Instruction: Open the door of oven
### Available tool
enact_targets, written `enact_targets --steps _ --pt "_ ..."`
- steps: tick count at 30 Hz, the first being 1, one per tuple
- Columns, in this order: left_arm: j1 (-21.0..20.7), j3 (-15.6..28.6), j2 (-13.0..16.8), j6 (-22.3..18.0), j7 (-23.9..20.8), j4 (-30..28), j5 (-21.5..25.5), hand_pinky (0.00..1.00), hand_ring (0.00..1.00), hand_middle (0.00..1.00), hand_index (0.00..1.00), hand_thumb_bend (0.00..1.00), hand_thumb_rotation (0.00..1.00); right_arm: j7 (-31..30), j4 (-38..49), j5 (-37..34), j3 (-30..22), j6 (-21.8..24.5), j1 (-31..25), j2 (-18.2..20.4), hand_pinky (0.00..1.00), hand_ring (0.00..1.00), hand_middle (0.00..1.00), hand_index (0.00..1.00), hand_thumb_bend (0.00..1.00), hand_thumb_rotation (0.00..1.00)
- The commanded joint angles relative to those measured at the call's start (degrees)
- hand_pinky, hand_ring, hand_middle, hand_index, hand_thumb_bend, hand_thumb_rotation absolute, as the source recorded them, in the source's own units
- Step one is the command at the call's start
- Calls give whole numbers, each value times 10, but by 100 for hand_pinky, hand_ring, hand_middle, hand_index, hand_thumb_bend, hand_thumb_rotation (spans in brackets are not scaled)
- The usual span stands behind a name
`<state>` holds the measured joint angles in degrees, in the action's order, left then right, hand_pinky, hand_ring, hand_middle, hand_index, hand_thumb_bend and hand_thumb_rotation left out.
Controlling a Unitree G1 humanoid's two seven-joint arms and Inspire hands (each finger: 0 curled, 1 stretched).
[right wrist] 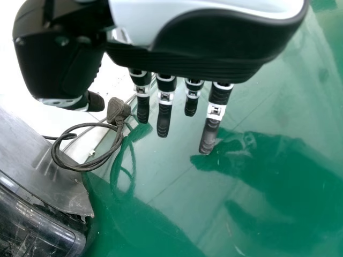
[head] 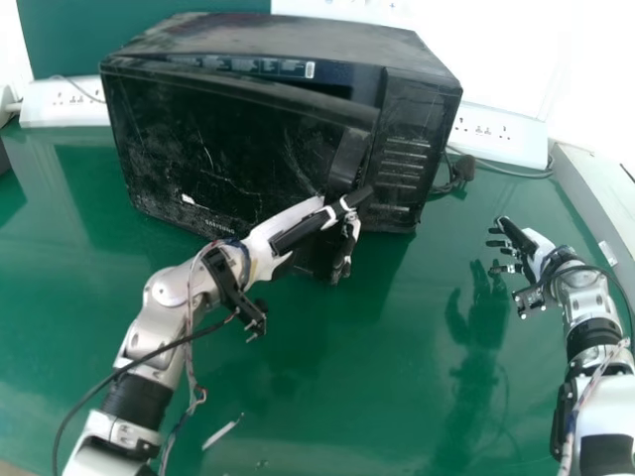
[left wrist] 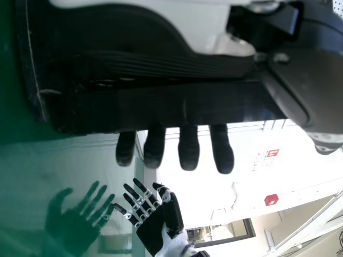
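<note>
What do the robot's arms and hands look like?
The left arm and right arm are silvery grey with black bands and loose cables. The left hand and right hand have white shells, black palms and black fingers.

Your glossy green table point(head: 367, 397) carries a black microwave oven point(head: 228, 149), looped black cord point(right wrist: 80, 168), white power strips point(head: 496, 134) and, nearer you, a thin pale strip point(head: 221, 433).

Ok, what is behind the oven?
Beyond the oven, white socket strips show at both sides and a green panel at upper left. The oven hides whatever is directly behind it.
</note>
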<state>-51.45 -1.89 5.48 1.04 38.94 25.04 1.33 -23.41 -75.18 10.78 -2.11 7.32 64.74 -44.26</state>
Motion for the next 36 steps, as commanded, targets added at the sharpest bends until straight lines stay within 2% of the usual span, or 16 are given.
enact_targets --steps 1,3,5,7,11,14,19,21,27,31,34,36 --pt "-13 2 12 -20 -5 -71 22 1 5 9 12 80 50 -7 -24 8 5 24 -35 11 75 80 85 93 53 57" --pt "-5 1 15 -9 -4 -89 21 1 5 9 13 79 48 -9 -24 11 7 21 -36 11 70 77 83 93 53 56" --pt "2 -1 19 0 -7 -104 20 1 5 9 13 77 47 -13 -24 12 9 20 -36 11 70 78 84 93 53 59" --pt "11 -2 24 8 -8 -120 21 1 5 10 13 77 47 -8 -24 13 9 21 -36 11 71 79 85 93 54 61" --pt "25 0 37 27 -10 -151 28 2 6 10 15 75 47 -11 -24 9 6 16 -38 11 75 81 86 94 56 58" --pt "38 4 48 28 -2 -166 37 2 5 10 16 71 45 -13 -24 11 8 14 -38 9 72 79 85 94 59 58" --pt "57 10 67 33 18 -188 63 2 6 11 15 75 45 -10 -25 9 5 19 -37 10 76 81 86 94 56 61" --pt "66 11 77 22 28 -200 68 3 6 11 16 73 46 -10 -26 6 2 22 -37 10 75 81 86 93 54 58" --pt "86 8 106 38 45 -232 81 7 9 14 17 70 49 -9 -25 13 9 17 -37 10 74 80 85 93 57 57" --pt "98 14 107 35 53 -237 105 7 9 14 17 66 44 -15 -26 9 5 21 -37 9 79 81 87 94 54 58" --pt "110 25 103 69 46 -248 134 5 8 13 16 65 42 -17 -26 12 8 24 -35 9 81 83 86 93 55 57" --pt "117 30 104 93 40 -259 145 4 8 12 16 69 41 -17 -26 13 10 25 -34 9 82 83 87 92 56 58"
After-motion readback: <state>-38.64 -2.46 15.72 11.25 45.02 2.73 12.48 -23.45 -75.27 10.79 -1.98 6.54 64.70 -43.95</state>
